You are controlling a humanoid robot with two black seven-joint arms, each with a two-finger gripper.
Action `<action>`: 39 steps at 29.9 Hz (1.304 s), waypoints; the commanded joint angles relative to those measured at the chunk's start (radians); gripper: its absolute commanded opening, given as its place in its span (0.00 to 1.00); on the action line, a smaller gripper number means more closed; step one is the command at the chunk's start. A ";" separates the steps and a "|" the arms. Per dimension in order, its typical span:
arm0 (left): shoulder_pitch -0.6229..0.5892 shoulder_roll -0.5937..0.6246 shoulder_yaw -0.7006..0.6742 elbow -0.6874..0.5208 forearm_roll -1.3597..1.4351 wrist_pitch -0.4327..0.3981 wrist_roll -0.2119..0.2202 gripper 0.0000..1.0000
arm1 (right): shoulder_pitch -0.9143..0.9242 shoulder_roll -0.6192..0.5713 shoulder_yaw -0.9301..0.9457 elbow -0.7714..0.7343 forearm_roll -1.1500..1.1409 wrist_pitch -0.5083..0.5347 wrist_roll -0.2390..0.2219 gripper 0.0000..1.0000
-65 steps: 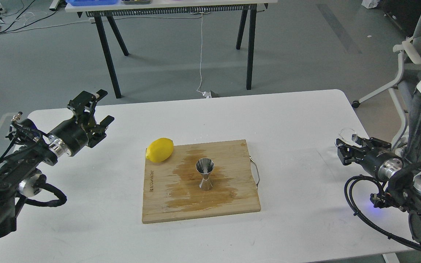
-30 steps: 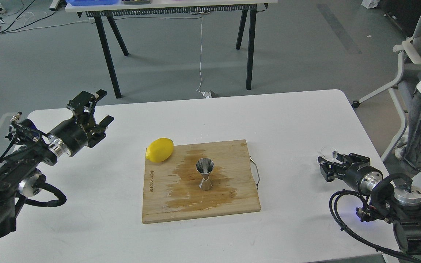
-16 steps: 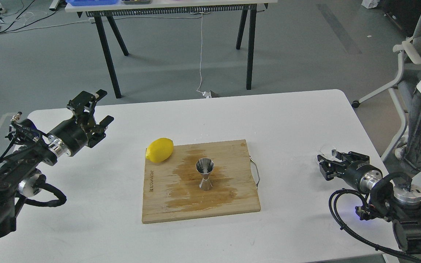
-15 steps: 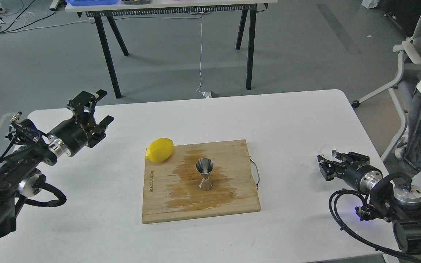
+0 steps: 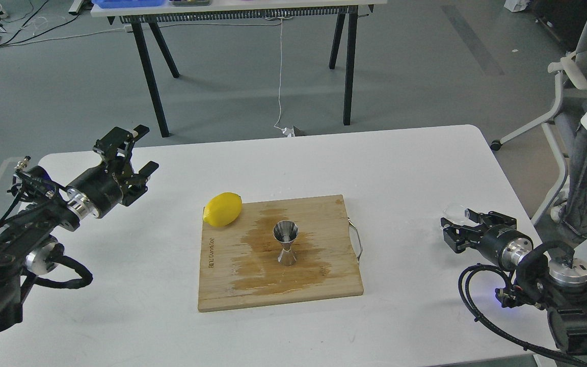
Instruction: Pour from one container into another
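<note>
The lemon [image 5: 222, 209] is bright yellow. The board [image 5: 324, 285] is light brown wood with a darker stain. The jigger [image 5: 286, 243] is shiny silver. The tabletop [image 5: 400, 168] is white.

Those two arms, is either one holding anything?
Left gripper holds nothing. The glass cup sits at the right gripper; whether the fingers grip it cannot be told.

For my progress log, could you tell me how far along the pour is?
Likely poured: the cutting board is wet around the upright jigger. In hand: the right gripper has the glass cup between open fingers at table level. Left to do: withdrawing. The left gripper hangs open.
</note>
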 commanded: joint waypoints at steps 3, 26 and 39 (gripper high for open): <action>0.000 0.000 0.002 0.000 0.001 0.000 0.000 0.99 | -0.002 0.000 0.007 0.018 0.003 0.000 -0.001 0.86; -0.003 -0.002 0.002 0.000 0.000 0.000 0.000 0.99 | 0.117 -0.040 0.036 0.097 -0.008 0.041 -0.009 0.99; -0.034 0.014 -0.014 -0.018 -0.003 0.000 0.000 0.99 | 0.435 -0.164 -0.028 -0.079 -0.325 0.461 -0.045 0.99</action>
